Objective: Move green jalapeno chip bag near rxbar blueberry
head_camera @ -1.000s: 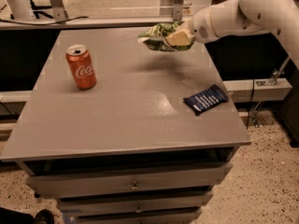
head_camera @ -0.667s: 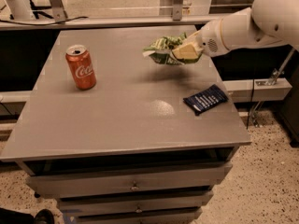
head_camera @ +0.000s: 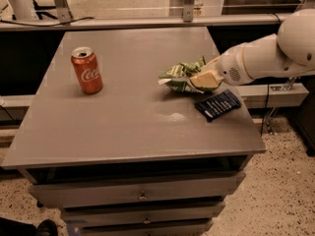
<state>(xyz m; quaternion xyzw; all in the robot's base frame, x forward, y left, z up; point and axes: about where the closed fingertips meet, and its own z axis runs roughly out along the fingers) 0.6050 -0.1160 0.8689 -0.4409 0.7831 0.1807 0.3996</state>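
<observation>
The green jalapeno chip bag (head_camera: 181,75) is crumpled and held by my gripper (head_camera: 203,79), low over the grey table, right of centre. The gripper is shut on the bag's right end, and its pale fingers (head_camera: 206,78) show against the bag. The white arm reaches in from the right edge. The rxbar blueberry (head_camera: 218,104), a flat dark navy wrapper, lies on the table just below and right of the gripper, near the right edge. The bag is a short gap up and left of the bar.
A red Coca-Cola can (head_camera: 87,70) stands upright at the table's (head_camera: 123,132) left side. The table has drawers below its front edge. A rail and table legs run behind the far edge. Speckled floor lies to the right.
The gripper has carried the chip bag down and toward the front, from the back right of the table to just beside the blue bar. The can and the bar have not moved.
</observation>
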